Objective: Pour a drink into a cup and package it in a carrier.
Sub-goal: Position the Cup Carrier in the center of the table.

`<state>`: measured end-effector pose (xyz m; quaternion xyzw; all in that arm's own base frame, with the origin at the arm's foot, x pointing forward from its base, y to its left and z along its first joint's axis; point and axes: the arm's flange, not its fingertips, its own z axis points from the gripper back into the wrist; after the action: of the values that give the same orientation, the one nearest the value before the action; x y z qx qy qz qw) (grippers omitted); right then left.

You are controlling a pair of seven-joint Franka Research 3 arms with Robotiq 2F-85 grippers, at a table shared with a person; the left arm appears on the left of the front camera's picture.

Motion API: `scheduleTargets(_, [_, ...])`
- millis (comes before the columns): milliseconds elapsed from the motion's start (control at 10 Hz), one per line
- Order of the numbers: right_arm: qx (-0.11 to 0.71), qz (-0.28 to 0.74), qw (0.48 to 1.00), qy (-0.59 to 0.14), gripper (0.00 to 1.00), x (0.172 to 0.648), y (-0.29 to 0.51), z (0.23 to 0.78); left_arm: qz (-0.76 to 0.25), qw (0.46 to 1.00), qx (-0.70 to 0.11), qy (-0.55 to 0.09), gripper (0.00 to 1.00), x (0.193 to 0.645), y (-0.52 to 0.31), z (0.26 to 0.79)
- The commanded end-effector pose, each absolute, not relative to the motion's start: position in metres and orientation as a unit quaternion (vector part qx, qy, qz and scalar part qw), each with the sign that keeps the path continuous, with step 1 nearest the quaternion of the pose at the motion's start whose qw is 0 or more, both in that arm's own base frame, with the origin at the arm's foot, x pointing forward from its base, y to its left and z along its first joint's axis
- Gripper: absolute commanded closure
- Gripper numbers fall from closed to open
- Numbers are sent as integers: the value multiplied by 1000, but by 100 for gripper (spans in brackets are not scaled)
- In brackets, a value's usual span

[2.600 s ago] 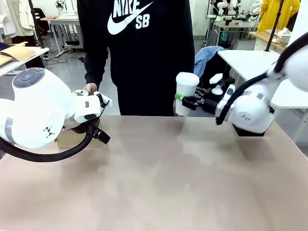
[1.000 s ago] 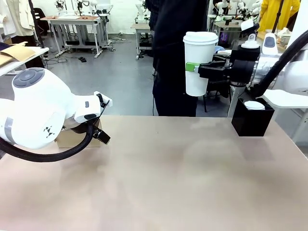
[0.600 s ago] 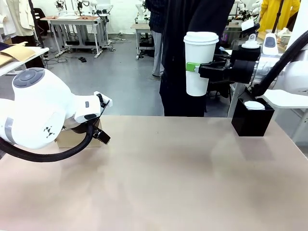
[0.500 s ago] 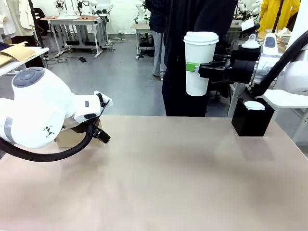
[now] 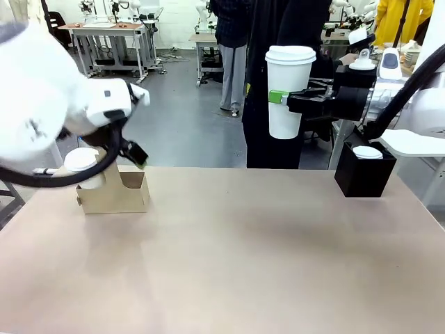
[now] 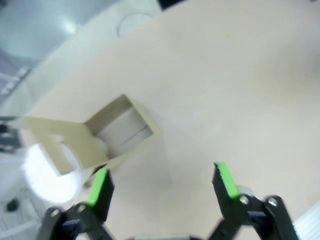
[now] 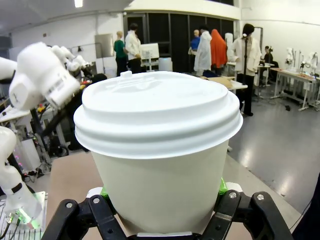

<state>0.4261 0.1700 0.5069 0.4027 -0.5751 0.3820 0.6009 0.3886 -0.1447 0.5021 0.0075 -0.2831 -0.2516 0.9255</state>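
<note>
Cup (image 5: 290, 97) pinched upright in my right claw (image 5: 281, 97), high above table (image 5: 243, 264) | left claw (image 6: 162, 186) spread, carrier (image 6: 117, 127) just beyond its fingertips | risk: side grip may slip on long cross-over, tipping cup.

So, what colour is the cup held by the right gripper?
White cup, white lid; best seen in the right wrist view.

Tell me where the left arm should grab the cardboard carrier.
Probably the tall centre handle panel, from above: it stands upright and thin over the low carrier, so the open left gripper could set its jaws across its flat faces. A lidded cup fills one slot.
</note>
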Motion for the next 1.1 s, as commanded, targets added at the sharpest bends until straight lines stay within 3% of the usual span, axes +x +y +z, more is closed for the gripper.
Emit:
scheduleTargets(0, [401,378,604,-576,20,425,171,509,-188,942,39,-276,0,404,-144,543])
scheduleTargets(200, [401,378,604,-576,20,425,171,509,-126,958,44,-253,0,439,-127,567])
scheduleTargets(500, [401,378,604,-576,20,425,171,509,-44,974,46,-216,0,495,-94,551])
scheduleTargets(900, [401,378,604,-576,20,425,171,509,-4,985,36,-168,0,522,-71,516])
scheduleTargets(1000, [401,378,604,-576,20,425,171,509,-1,987,47,-156,7,526,-70,513])
